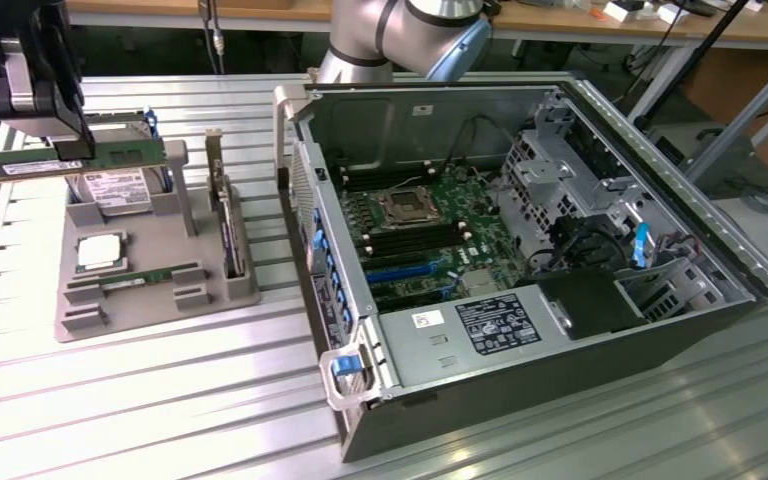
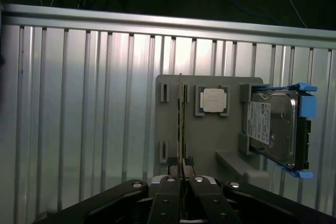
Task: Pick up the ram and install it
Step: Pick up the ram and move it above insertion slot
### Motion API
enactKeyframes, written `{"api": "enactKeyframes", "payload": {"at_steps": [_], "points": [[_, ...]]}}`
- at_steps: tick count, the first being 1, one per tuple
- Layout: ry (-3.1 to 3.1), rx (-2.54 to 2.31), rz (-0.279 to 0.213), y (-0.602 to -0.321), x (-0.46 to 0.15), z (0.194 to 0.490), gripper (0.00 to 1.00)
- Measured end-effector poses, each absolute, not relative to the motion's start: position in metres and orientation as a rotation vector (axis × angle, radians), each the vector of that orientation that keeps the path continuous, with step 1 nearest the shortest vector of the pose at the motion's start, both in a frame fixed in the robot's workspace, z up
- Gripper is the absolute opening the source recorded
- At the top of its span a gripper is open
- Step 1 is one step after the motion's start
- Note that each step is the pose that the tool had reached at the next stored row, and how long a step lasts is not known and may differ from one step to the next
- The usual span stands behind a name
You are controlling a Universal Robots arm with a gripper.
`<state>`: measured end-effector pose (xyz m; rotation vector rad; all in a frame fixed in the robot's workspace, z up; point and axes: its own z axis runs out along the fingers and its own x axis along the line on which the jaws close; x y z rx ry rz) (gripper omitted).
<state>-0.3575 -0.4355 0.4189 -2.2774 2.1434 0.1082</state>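
The gripper (image 1: 75, 150) is clenched on the ram (image 1: 124, 152), holding it level and seemingly clear above the far left of the grey holder tray (image 1: 157, 240), left of the open computer case (image 1: 558, 400).

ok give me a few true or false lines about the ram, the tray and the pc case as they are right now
1. The gripper is shut on the ram, holding it above the gray tray. True.
2. The ram is seated in the motherboard. False: it is in the gripper, on the exterior view's left of the computer case.
3. The silver processor chip lies in a pocket of the tray. True.
4. The computer case is closed up. False: its side is open and the motherboard shows inside.
5. A hard drive with blue rails sits on the tray. True.
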Motion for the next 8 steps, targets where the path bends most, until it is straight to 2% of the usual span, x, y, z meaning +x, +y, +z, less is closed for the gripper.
{"api": "enactKeyframes", "payload": {"at_steps": [8], "points": [[2.143,-2.277,0.108,-0.4355,-0.3572,0.4187,0.12]]}}
